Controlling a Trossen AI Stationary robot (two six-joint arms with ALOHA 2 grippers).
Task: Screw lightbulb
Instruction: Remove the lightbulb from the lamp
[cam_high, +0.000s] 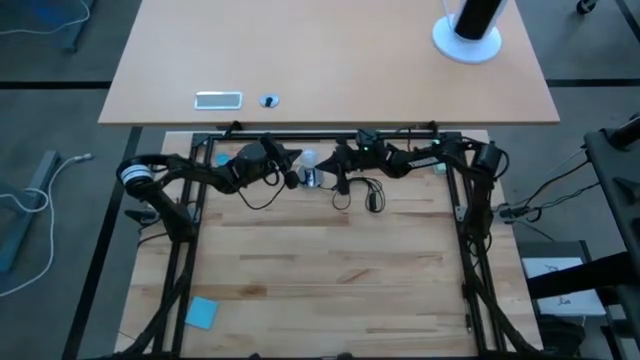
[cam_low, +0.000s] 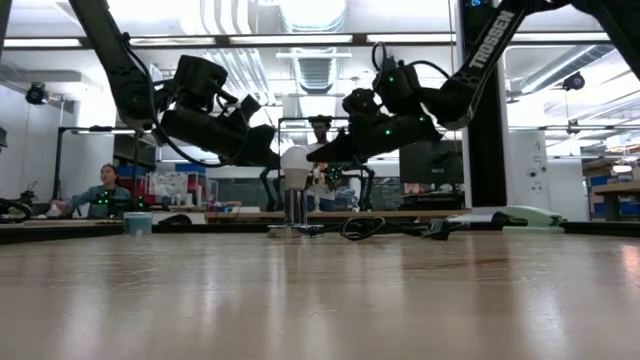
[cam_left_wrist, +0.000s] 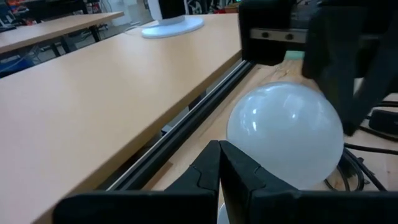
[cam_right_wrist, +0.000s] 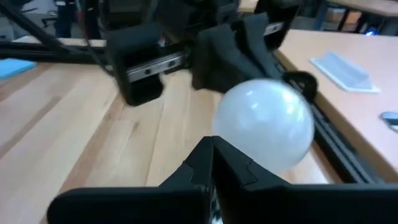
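A frosted white bulb is seen at centre in both wrist views, against black fingers. The black arms are set over a pale, striped wooden table in the lower half of the high view. A light blue square is shown at lower left. A plain tan desk fills the upper half, where a white round base carries a black post at upper right. A black cord is looped at centre. Green lights are dotted on the arms in the low view.
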